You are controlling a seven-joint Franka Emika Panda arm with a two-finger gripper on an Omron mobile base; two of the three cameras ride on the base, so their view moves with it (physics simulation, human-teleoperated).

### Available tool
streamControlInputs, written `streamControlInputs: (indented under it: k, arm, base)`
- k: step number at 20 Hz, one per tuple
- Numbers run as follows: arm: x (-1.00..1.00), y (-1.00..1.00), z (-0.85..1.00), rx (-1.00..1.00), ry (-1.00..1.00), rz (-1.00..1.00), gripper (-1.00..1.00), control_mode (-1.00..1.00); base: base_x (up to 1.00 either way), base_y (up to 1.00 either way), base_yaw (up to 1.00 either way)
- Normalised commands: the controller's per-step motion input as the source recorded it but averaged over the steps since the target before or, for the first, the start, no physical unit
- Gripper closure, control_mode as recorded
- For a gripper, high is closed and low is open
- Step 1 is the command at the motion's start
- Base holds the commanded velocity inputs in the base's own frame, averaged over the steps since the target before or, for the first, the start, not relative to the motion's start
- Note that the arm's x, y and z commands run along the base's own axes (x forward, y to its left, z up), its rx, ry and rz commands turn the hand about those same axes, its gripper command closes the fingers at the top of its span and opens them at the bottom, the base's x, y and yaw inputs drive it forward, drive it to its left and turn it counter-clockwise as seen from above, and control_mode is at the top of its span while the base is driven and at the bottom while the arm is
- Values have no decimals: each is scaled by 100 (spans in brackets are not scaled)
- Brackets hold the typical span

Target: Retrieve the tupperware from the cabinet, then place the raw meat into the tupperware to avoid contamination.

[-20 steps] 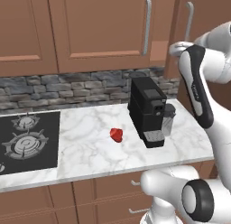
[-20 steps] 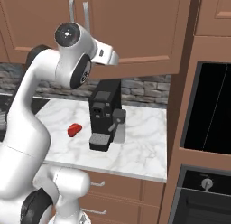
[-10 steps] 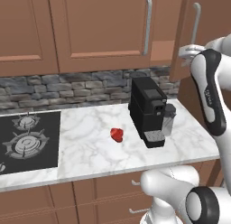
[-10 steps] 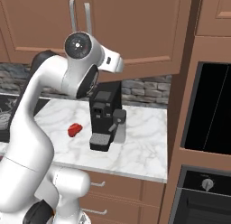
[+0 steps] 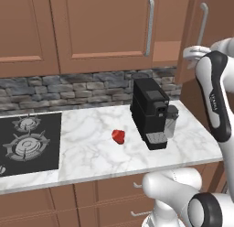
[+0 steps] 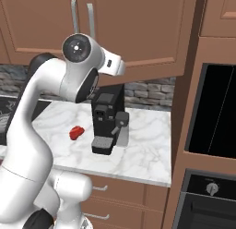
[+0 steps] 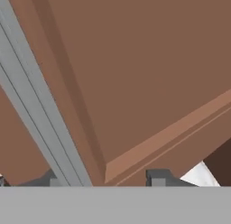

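Marble counter, contents.
White marble counter (image 5: 91, 153) carried the raw meat (image 5: 119, 136) near its middle, a black coffee machine (image 5: 151, 112) just right of it, apart from it, and a black cooktop (image 5: 28, 140) set in at far left.

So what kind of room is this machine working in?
A kitchen, and a computer-rendered one. Brown wooden wall cabinets hang over a marble counter with a black coffee machine, a gas hob sits at one end, and a built-in oven stands beside it.
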Motion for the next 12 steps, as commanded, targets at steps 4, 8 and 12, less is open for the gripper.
streamControlInputs:
  k: [4,8,12]
  arm:
    - [-39,-7,20,0,-2,-3,-100,-100]
    - [-63,-1,26,-5,-10,-2,-100,-100]
    - [-61,4,34,-7,-12,-1,-100,-100]
  base:
    - [0,0,0]
    - [0,0,0]
    - [0,0,0]
